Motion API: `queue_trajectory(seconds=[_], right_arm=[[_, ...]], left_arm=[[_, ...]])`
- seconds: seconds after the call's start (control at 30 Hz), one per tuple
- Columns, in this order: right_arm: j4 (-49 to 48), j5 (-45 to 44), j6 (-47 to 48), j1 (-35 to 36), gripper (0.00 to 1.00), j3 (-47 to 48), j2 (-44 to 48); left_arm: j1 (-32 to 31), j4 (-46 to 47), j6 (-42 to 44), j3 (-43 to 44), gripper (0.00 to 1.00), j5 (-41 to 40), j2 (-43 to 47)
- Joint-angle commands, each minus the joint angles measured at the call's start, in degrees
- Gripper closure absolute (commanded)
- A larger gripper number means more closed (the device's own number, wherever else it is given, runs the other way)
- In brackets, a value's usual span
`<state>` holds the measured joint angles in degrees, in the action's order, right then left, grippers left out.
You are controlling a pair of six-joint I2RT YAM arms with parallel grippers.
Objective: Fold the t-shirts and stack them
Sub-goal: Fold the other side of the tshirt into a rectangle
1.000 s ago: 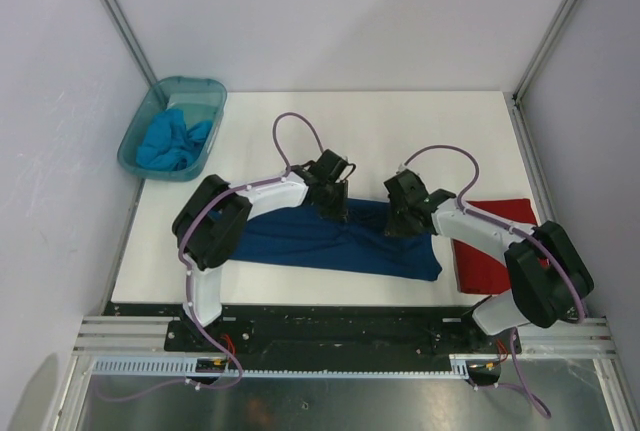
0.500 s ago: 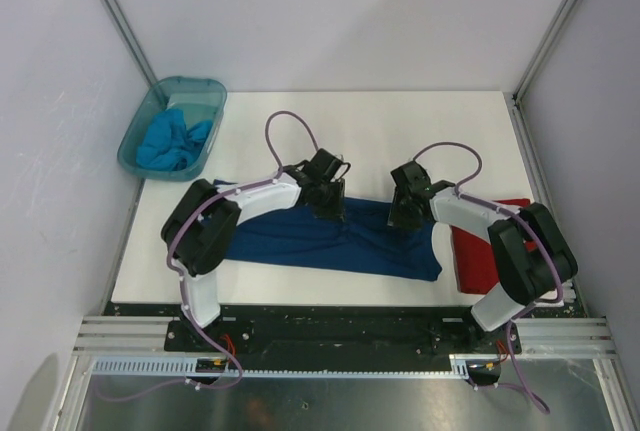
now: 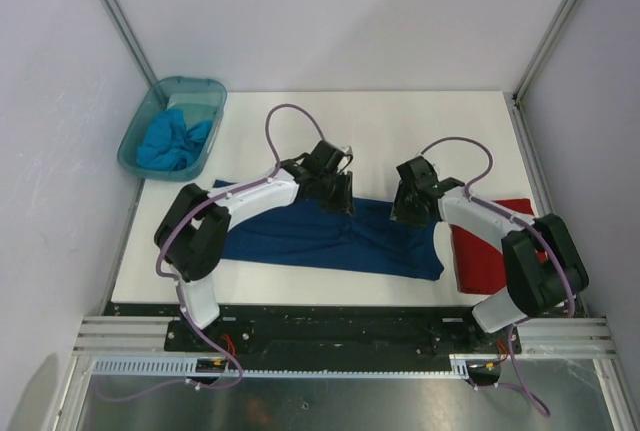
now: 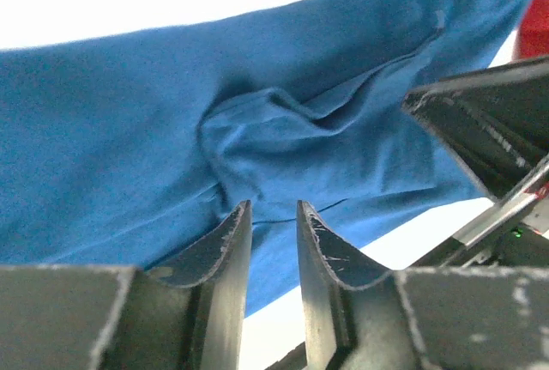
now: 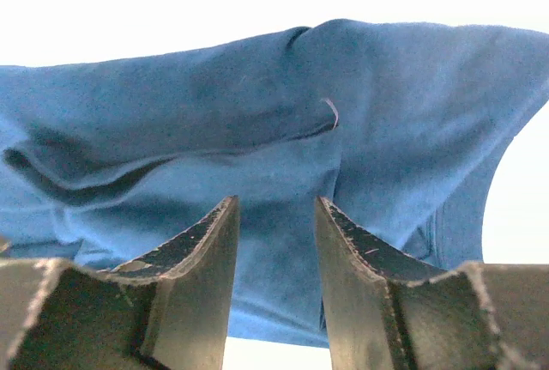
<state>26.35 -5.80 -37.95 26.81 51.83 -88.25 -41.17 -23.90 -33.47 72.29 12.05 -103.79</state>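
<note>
Now both arms have drawn back toward the far edge of the navy t-shirt (image 3: 330,241), and that is the change from a second ago. The shirt lies flat under and just ahead of both pincers as one long folded band, with a soft ridge of creases in its middle and no print showing. The right pincer (image 5: 274,203) has spread its jaws over that second. They stand clearly apart with nothing between them, and the cloth lies beyond the tips. The left pincer (image 4: 270,209) has a narrower gap, also with no cloth in it, and has barely altered. I judge that the lengthwise fold has been let go and has held. The band still needs folding across before it can go on the stack.

Around all this stand pale bare walls (image 3: 330,21) with metal corner posts, closing in the white table (image 3: 400,131). Its surface is smooth and matte, with plenty of bare room beyond the pincers. The red t-shirt (image 3: 478,263) lies folded just outside the right pincer, on its outer side and partly under that arm, touching or nearly touching the navy band's end. Well off to the outer side of the left pincer, at the far corner, sits the teal tub (image 3: 203,101). It holds the turquoise t-shirt (image 3: 172,141), crumpled and not yet folded.
</note>
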Motion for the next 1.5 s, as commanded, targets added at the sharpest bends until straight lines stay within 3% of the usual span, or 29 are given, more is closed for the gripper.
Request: queue_trajectory(seconds=[0.0, 0.17, 0.3, 0.67, 1.0, 1.47], right_arm=[[4.07, -3.61, -2.33, 2.42, 0.58, 1.91, 6.52], [5.73, -4.32, -4.79, 6.56, 0.75, -0.41, 9.13], [4.36, -3.59, -6.92, 8.13, 0.82, -4.33, 9.17], [1.58, -2.76, -9.99, 9.21, 0.84, -12.64, 10.26], [3.93, -3.48, -9.99, 8.72, 0.83, -12.72, 14.26], [7.21, -3.66, -10.72, 8.81, 0.82, -12.81, 18.44]], left_arm=[[-1.55, 1.47, -0.41, 6.44, 0.69, 3.22, -3.52], [-1.75, 4.22, -2.87, 8.89, 0.72, 2.98, -7.67], [-1.69, 4.95, -3.41, 9.93, 0.74, 0.72, -10.78], [-0.39, 5.16, -3.63, 9.71, 0.73, -3.62, -13.40], [1.56, 5.16, -2.81, 12.38, 0.50, -5.39, -11.51], [2.58, 5.10, -1.92, 11.84, 0.51, -3.33, -9.24]])
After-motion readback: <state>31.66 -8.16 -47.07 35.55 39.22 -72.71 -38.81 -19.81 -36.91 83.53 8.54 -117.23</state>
